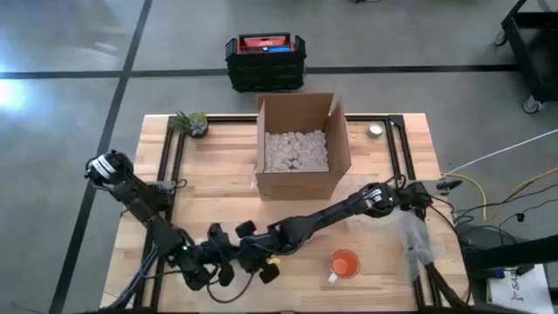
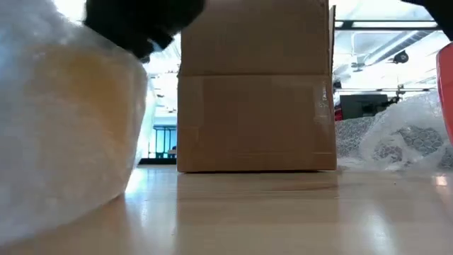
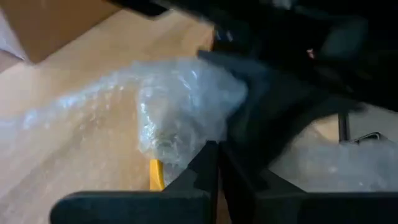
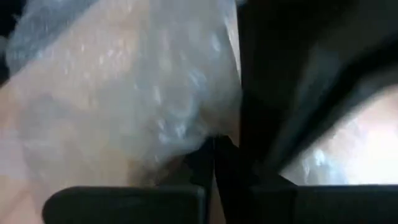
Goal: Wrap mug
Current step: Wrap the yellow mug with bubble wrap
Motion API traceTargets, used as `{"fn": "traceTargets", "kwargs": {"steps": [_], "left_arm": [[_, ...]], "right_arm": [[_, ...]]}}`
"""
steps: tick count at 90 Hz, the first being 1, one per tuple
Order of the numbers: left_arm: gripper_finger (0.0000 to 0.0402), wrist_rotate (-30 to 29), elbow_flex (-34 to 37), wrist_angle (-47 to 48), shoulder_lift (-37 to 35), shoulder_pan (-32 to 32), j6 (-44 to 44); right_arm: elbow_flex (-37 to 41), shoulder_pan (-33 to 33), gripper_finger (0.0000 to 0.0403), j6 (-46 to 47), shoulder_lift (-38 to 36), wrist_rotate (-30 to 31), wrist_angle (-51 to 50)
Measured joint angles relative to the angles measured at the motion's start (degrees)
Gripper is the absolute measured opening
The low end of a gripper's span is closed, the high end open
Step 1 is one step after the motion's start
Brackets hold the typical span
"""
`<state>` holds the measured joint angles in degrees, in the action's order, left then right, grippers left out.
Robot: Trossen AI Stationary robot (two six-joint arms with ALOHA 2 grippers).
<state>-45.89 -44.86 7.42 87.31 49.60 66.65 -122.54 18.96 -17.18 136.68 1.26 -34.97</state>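
In front of the box, your left gripper and right gripper are both pinching the bubble wrap, arms stretched low.

Yellow mug under bubble wrap, front-left

I see an open brown cardboard box of white packing peanuts standing mid-table on the light wooden tabletop. A small green potted plant sits near one far corner, and a black-and-red crate rests on the floor beyond.
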Motion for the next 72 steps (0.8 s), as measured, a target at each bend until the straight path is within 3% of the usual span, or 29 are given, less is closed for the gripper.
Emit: {"fn": "traceTargets", "kwargs": {"steps": [37,72], "left_arm": [[0.0001,0.2,0.02,-0.04,-0.02,0.02,-0.33],[0.0001,-0.06,0.11,-0.35,-0.06,0.04,-0.22]], "right_arm": [[-2.3,0.13,0.0002,0.69,-5.53,0.17,-2.97],[-0.3,-0.44,0.0002,3.47,1.22,-0.31,0.97]]}}
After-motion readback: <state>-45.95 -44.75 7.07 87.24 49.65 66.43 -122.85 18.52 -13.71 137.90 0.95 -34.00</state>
